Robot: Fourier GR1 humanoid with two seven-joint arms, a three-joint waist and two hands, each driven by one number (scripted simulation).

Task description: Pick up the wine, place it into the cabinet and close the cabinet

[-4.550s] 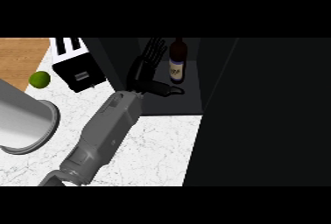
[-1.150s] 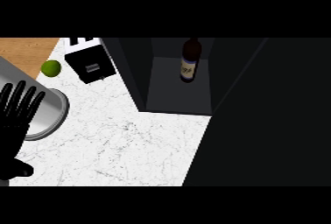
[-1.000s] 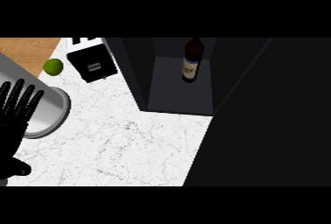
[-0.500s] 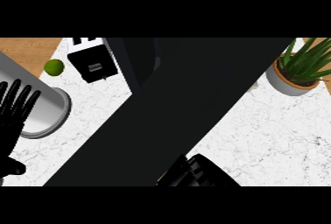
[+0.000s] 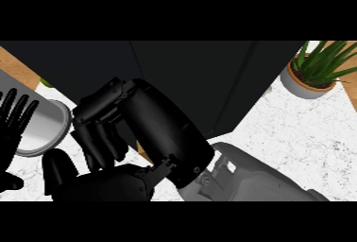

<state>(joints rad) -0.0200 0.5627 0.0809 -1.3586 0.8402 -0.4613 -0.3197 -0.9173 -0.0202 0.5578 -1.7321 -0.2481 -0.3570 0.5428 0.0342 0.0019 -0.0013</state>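
Observation:
The dark cabinet (image 5: pixel 202 75) fills the upper middle of the head view, and its door panel covers the opening. The wine bottle is hidden from sight. My right hand (image 5: pixel 157 134) is very close and large in the centre. It lies against the cabinet's front with relaxed fingers (image 5: pixel 101 137) pointing down-left and holds nothing. Its grey forearm (image 5: pixel 258 182) enters from the lower right. At the left edge my left hand (image 5: pixel 12 125) rests open, fingers up, beside the metal pot.
A round metal pot (image 5: pixel 45 127) stands at the left on the white marble counter (image 5: pixel 307 137). A potted green plant (image 5: pixel 317 71) sits at the upper right. A sliver of a green lime (image 5: pixel 47 83) shows by the cabinet's left side.
The cabinet door has swung across the opening, hiding the wine bottle. My right hand has risen from the lower edge to the centre. The left hand has stayed put.

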